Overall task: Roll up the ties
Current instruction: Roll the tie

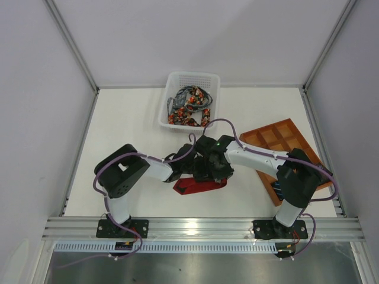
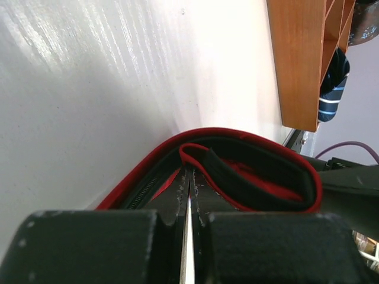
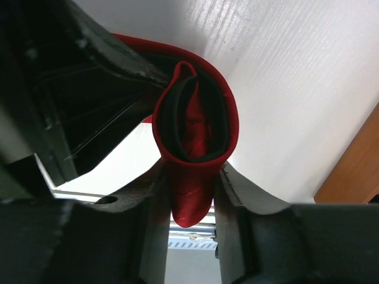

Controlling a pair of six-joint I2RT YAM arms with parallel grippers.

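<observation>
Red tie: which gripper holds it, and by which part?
Right gripper clamps the red tie by its loose roll; left gripper seems to pinch the inner end.

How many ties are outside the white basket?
3: the red tie lies on the table mid-front; the navy striped tie and a dark patterned one sit in the orange-brown tray. Others may be hidden.

Red tie [image 3: 195, 177]: cloth, slight satin sheen, with matt black lining. Bench [image 2: 89, 89]: white, smooth, glossy, finely streaked. Tray [image 2: 296, 59]: orange-brown, smooth, wood-like. Basket [image 1: 192, 74]: white perforated plastic. Rail [image 1: 201, 226]: ribbed bare metal.
</observation>
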